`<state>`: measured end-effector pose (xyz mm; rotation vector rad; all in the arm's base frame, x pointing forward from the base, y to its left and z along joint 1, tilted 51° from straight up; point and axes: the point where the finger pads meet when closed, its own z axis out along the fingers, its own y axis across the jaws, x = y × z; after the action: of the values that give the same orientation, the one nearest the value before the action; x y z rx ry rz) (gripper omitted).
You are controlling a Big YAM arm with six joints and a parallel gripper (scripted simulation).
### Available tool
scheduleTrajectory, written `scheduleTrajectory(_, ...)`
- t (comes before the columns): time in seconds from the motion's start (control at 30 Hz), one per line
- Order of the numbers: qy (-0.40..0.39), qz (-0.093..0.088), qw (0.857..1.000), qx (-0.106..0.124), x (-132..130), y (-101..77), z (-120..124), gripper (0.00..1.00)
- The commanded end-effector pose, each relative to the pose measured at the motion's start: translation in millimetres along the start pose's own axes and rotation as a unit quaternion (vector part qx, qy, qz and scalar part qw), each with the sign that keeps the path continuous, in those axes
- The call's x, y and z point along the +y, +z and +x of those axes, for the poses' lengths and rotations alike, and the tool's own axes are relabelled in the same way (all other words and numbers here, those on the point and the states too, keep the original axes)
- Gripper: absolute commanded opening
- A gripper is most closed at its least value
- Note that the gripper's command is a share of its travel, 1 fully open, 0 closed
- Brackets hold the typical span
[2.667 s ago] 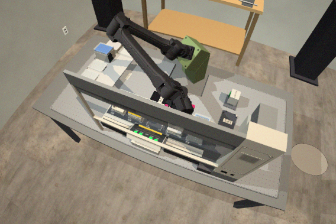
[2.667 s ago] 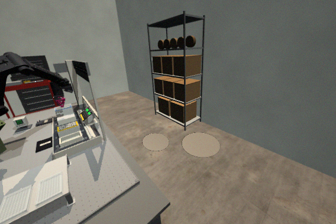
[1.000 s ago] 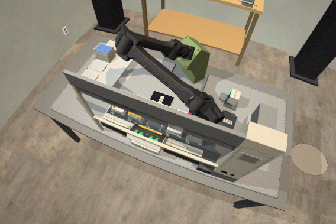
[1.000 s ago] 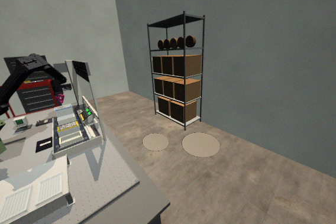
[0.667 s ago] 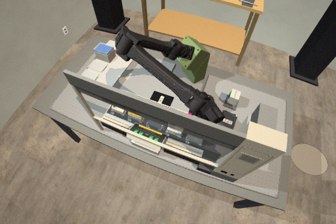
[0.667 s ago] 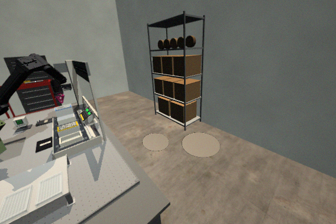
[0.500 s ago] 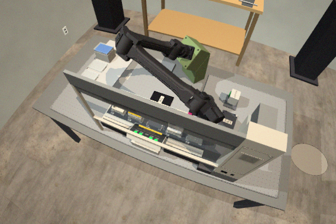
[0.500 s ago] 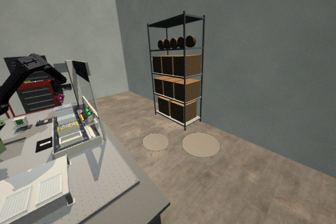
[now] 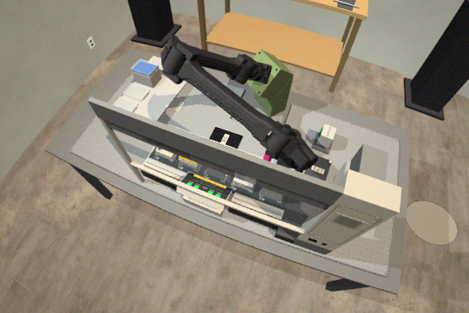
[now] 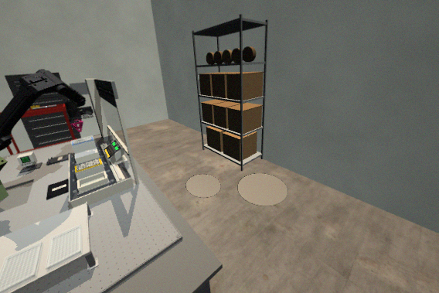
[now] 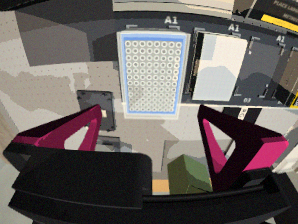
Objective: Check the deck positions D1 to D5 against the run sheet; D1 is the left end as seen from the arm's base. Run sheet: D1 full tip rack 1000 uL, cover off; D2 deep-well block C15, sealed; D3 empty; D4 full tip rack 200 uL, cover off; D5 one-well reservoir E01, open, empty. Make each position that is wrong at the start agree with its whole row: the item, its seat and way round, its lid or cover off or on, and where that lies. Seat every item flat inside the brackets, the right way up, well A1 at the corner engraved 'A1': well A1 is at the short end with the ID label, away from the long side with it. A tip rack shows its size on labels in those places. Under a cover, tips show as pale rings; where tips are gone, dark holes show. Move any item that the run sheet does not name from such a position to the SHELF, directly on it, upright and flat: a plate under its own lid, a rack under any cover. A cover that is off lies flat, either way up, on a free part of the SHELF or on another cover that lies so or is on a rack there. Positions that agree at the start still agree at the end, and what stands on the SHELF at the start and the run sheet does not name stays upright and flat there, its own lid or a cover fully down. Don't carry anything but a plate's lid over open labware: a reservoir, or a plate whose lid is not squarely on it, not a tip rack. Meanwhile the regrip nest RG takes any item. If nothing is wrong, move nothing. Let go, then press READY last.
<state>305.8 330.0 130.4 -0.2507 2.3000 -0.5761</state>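
Note:
My gripper is open and empty, its magenta fingers spread wide above the near edge of the deck's left end. It also shows in the top view and the exterior view. Just ahead of the fingers a blue-rimmed tip rack sits in the end position and shows a grid of pale rings. Beside it on the right is a pale, flat-topped block. 'A1' engravings mark the far corners. Further deck items lie in a row behind the upright screen; their labels are too small to read.
The shelf at the table's far end holds a blue-topped rack and two white flat pieces. A black pad lies mid-table, and another lies by the gripper. A small box with a green spot and the green arm base stand nearby.

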Motion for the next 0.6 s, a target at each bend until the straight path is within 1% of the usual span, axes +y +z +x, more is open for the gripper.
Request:
scheduleTrajectory(0.0,0.011,0.012,1.000,0.005,-7.0,6.4,1.4,1.00)
scheduleTrajectory(0.1,0.018,0.007,1.000,0.002,-4.5,4.5,-3.6,1.00)
scheduleTrajectory(0.57,0.018,0.007,1.000,0.002,-4.5,4.4,-3.7,1.00)
